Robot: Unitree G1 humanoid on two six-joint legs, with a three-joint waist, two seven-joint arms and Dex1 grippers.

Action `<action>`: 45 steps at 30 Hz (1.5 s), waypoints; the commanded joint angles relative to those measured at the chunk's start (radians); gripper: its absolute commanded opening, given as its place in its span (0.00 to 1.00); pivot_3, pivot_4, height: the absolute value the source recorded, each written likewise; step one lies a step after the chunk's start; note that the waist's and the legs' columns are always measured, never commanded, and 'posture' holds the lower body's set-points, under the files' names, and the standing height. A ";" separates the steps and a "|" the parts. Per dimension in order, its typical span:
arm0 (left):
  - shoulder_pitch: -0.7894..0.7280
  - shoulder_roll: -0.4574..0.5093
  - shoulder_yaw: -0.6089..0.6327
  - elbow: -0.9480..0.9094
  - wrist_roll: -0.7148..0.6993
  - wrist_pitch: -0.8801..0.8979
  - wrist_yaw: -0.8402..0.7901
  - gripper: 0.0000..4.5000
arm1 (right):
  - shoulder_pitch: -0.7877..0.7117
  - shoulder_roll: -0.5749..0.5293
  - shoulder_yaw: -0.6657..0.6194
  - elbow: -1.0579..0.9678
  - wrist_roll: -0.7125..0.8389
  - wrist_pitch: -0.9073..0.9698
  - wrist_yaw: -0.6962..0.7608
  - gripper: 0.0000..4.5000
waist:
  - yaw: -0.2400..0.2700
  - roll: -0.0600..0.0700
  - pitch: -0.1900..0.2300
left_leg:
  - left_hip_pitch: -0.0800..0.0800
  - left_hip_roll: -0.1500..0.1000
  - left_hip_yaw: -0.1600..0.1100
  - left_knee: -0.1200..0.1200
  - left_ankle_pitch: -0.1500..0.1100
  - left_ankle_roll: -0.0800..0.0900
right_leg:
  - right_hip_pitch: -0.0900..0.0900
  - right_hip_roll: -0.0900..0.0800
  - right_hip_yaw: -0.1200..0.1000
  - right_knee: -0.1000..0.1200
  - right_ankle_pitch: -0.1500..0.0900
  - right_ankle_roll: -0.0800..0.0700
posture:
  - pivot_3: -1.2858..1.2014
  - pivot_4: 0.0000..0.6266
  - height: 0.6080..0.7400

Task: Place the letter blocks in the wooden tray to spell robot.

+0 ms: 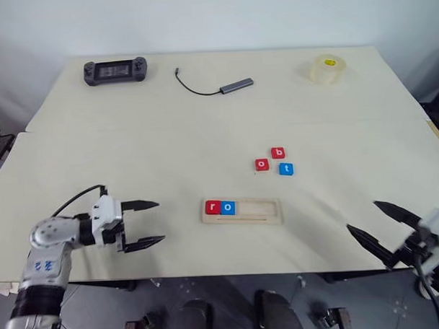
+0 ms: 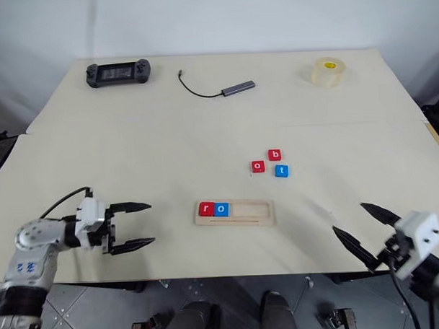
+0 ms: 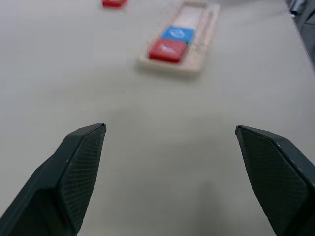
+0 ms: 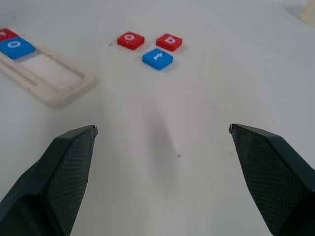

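Surface [image 1: 132,139] is wide and pale; we see the wooden tray [image 1: 261,219] near its front edge, roughly between our 2 hands and well apart from both. Tray's long axis runs left to right across the head views, with the groove along its front side. 2 slots at its left end are filled: red r block [image 1: 212,206] then blue o block [image 1: 229,207], touching. 3 slots to the right are bare.

Left hand [image 1: 141,225] hovers to the tray's left, fingers spread wide, nothing between them. Right hand [image 1: 372,228] sits near the surface's front right, fingers likewise wide apart and empty.

Loose letters lie just behind the tray, toward its right: red o block [image 1: 261,164], red b block [image 1: 278,153], blue t block [image 1: 286,169], close together, the o apart from the other 2.

Risks as we judge them:
- b is due next; o and t lie so near that spread fingers could knock either aside.
- Both red tiles look alike, so o could be taken for b.
- A nudge from either hand could skew the light tray.
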 commanded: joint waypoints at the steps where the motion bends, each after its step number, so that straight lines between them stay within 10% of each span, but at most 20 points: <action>1: 0.050 -0.015 0.064 -0.124 -0.056 0.047 0.089 0.99 | -0.164 -0.040 0.099 -0.011 -0.015 0.074 -0.052 1.00 | -0.003 0.000 0.000 | 0.000 0.000 0.000 0.000 0.000 0.000 | 0.000 -0.001 0.000 0.000 0.000 0.000 | 0.52 0.24 1.00; 15: 0.208 -0.084 0.120 -0.289 -0.071 0.097 0.273 0.99 | -0.908 -0.052 0.458 0.160 -0.099 0.890 -0.396 1.00 | -0.011 0.000 0.000 | -0.006 0.000 -0.004 0.000 0.000 -0.002 | -0.005 0.000 -0.003 0.004 -0.001 -0.002 | 0.52 0.24 1.00; 45: 0.199 -0.123 0.064 -0.358 -0.060 0.085 0.343 0.99 | -1.098 0.184 0.459 0.337 -0.225 0.969 -0.631 1.00 | -0.022 0.000 0.000 | -0.006 -0.001 -0.001 -0.001 0.000 -0.002 | -0.007 0.003 -0.003 0.006 -0.001 -0.002 | 0.52 0.24 1.00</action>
